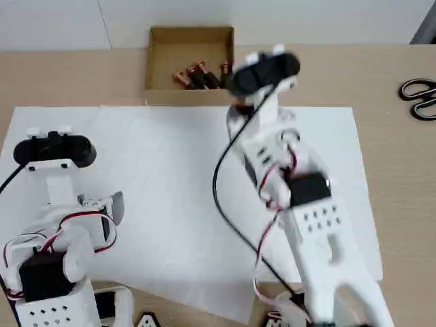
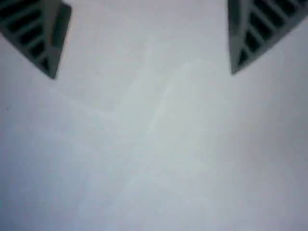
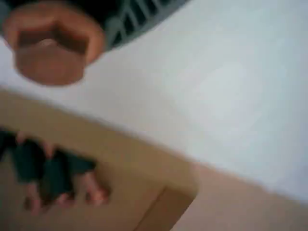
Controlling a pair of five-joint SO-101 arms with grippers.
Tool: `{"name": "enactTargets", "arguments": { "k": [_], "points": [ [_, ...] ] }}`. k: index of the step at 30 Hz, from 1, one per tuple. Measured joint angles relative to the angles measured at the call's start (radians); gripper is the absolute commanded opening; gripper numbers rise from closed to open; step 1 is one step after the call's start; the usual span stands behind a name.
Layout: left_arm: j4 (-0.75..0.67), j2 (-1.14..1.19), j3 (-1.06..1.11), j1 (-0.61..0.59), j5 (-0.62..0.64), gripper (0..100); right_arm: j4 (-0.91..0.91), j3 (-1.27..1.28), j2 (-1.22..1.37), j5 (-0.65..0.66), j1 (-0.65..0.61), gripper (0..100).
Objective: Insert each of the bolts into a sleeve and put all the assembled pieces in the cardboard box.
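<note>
High view takes in the wooden table, the white paper sheet spread across most of it, and the two arms. The right arm is stretched out to the sheet's far edge, just short of the cardboard box. The left arm is folded near the sheet's left side. The left gripper hangs released, fingers wide apart over bare paper. The right gripper is clenched on a copper hex-headed bolt; dark material behind the head suggests its sleeve, though I cannot be sure. Several assembled pieces already lie together on the box floor. The step in hand looks like delivery of this piece. The next move probably calls for carrying it over the near wall, then letting go above the floor. That wall is the edge to clear. The box's left half offers open room, and the scissors lie well apart at the table's right.
</note>
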Motion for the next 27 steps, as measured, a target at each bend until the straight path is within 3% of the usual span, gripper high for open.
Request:
{"name": "enactTargets", "arguments": {
  "k": [17,27],
  "points": [
    [0.000,0.000,0.000,0.000,0.000,22,-0.621,-0.520,0.859,0.000,0.029,1.0],
    [0.000,0.000,0.000,0.000,0.000,22,-0.690,-0.934,1.361,0.000,0.028,1.0]
  ]
}}
